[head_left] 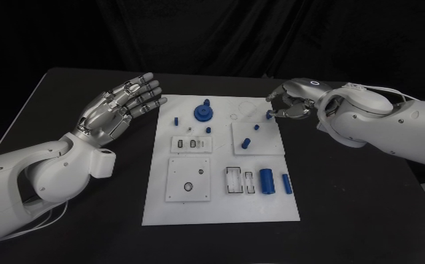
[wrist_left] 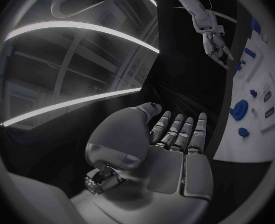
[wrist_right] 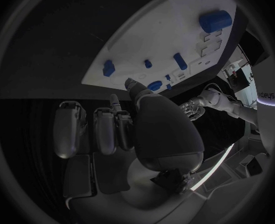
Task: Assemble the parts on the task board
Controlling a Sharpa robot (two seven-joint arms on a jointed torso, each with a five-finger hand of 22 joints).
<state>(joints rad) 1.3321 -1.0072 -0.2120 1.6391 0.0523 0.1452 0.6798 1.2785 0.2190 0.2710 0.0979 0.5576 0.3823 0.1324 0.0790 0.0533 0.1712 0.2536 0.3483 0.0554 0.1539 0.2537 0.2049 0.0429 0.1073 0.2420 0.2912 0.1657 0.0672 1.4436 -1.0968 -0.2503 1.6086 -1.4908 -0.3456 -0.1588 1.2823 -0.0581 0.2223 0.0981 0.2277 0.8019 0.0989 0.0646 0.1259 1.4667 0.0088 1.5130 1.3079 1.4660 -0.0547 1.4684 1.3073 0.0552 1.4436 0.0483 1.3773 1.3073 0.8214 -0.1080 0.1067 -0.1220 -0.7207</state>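
Right hand (head_left: 288, 107) poised over a small blue part (head_left: 269, 115) at the board's (head_left: 222, 212) two-o'clock edge, left hand (head_left: 120, 110) open and empty at ten o'clock; lower the hand gently and grasp the part.

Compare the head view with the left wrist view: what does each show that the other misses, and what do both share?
Head view alone: the whole task board, including the two blue cylinders near its front right corner.
Left wrist view alone: the left hand seen from behind its palm, fingers straight and holding nothing.
Both: the blue gear-like part at the board's far end, and the right hand with fingers curled at the board's far right edge.
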